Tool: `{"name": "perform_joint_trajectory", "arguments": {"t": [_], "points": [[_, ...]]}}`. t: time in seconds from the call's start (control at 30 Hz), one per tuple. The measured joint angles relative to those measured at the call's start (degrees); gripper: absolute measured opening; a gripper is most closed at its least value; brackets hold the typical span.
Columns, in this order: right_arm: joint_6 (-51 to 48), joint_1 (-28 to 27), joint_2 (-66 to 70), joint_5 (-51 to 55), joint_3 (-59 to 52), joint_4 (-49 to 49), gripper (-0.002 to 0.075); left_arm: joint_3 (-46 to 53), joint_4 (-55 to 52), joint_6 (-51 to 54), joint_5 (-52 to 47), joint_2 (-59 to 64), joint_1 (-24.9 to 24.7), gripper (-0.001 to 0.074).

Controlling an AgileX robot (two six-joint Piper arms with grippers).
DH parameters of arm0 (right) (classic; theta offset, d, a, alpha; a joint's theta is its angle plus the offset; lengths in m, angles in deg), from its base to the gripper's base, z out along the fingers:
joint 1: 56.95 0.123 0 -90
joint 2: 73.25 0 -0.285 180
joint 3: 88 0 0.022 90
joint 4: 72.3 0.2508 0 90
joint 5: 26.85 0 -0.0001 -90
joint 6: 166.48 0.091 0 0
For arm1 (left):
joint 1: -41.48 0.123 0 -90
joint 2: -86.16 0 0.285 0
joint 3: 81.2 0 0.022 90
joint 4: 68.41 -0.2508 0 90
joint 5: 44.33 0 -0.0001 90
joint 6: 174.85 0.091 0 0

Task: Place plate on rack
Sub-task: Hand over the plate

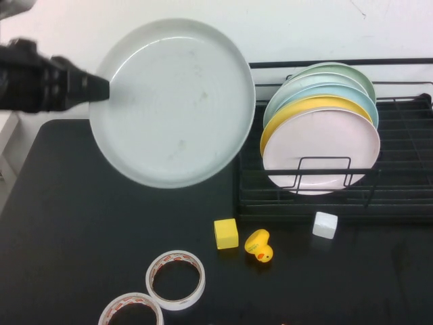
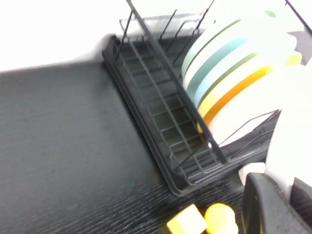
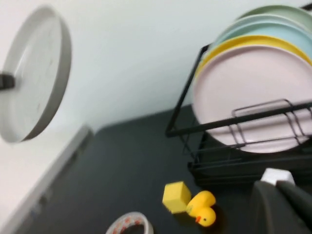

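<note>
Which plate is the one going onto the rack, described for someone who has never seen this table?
Start from the black wire rack on the table's right, which holds upright coloured plates. To its left, in the air, the left gripper pinches the plate by its rim. It is pale grey, unlike the racked pink plate. The right gripper is near the rack.

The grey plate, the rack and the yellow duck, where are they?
plate (image 1: 172, 101), high view, middle of its face, held up by the left gripper (image 1: 101, 88).
rack (image 1: 406, 145), high view, bare bars.
yellow duck (image 1: 259, 246), high view, its body.
</note>
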Motion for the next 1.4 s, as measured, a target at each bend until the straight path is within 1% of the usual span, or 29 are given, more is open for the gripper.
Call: {"name": "perform_joint_trajectory", "arguments": {"t": [0.07,0.13,0.23,0.37,0.4,0.47,0.57,0.67,0.9,1.0,1.17,1.4], "points": [[-3.90,0.00,5.97,2.62,5.04,0.00,0.0022,6.21,3.23,3.67,3.50,-5.04,0.00,0.0004],[-8.03,0.00,12.68,5.91,10.47,0.00,0.0066,11.74,7.31,8.18,6.50,-9.70,0.00,0.0004],[-13.44,0.15,21.53,11.17,19.68,0.00,0.0183,20.35,13.94,16.40,9.44,-17.27,0.00,0.0004],[-19.68,1.68,31.56,17.90,30.24,0.00,0.0392,29.38,23.21,25.57,11.66,-26.05,0.00,0.0004],[-21.86,2.36,33.88,19.98,32.76,0.00,0.0428,31.32,25.55,27.50,12.28,-28.01,0.00,0.0004],[-25.70,3.91,37.80,24.23,36.99,0.35,0.0467,34.31,30.11,30.92,12.93,-31.10,0.00,0.0004],[-30.84,6.99,43.52,28.47,43.01,1.71,0.0488,37.43,34.55,34.21,11.97,-34.44,0.00,0.0004],[-34.04,10.35,47.53,29.91,47.88,2.09,0.0495,39.07,36.36,35.12,9.86,-35.59,0.00,0.0004],[-35.26,14.78,53.04,31.06,56.21,4.03,0.0499,39.63,39.12,37.48,9.39,-35.72,0.00,0.0004],[-35.26,16.11,54.39,32.80,57.87,6.63,0.0499,39.63,39.48,37.72,9.39,-35.72,0.00,0.0004],[-35.26,19.06,56.95,33.57,58.82,8.01,0.0500,39.63,39.77,38.30,9.39,-35.58,0.00,0.0004],[-35.40,24.19,61.98,30.65,58.91,8.48,0.0500,39.63,40.34,40.10,9.39,-34.04,0.00,0.0004]]}}
